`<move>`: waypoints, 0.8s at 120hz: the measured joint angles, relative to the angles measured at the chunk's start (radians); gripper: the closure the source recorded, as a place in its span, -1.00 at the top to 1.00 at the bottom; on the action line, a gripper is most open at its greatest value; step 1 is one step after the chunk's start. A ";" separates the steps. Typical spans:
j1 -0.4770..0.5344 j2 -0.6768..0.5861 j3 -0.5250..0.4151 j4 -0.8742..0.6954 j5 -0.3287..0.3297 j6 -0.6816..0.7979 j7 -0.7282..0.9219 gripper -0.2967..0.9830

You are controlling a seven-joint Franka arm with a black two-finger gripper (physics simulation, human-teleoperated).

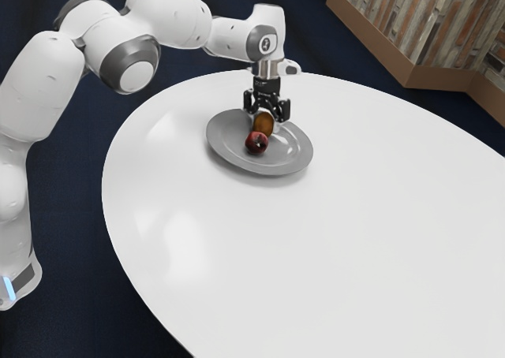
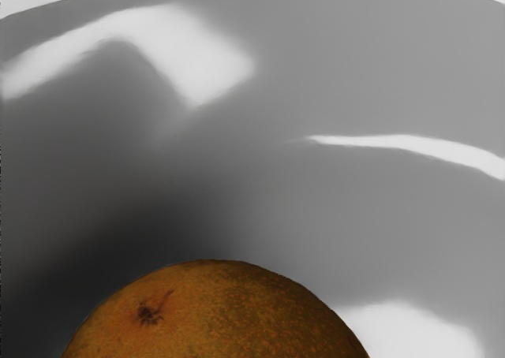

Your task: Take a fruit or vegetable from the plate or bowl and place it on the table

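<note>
My gripper (image 1: pixel 265 117) is over the plate, its fingers apart, one to each side of the upper part of an orange-brown round fruit (image 1: pixel 263 124); no grip on it is visible. The fruit is on the grey plate (image 1: pixel 226 152), touching or very close to a red apple (image 1: pixel 256 143), which lies on the side away from the hand. In the wrist view the top of the orange-brown fruit (image 2: pixel 217 311), with a dark stem mark, is just under the hand, with the shiny grey plate (image 2: pixel 260 192) around it.
The round white table (image 1: pixel 331 240) extends around the plate, with its widest surface toward the exterior view's right and bottom. A brick-patterned wall with a brown base (image 1: pixel 379 49) stands beyond the table.
</note>
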 joint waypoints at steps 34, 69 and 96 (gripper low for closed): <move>-0.011 -0.017 0.000 0.010 0.015 0.018 -0.004 -0.06; -0.226 -0.020 0.000 0.125 0.017 0.054 -0.025 -0.05; -0.297 0.040 -0.184 0.247 0.090 0.115 -0.089 -0.04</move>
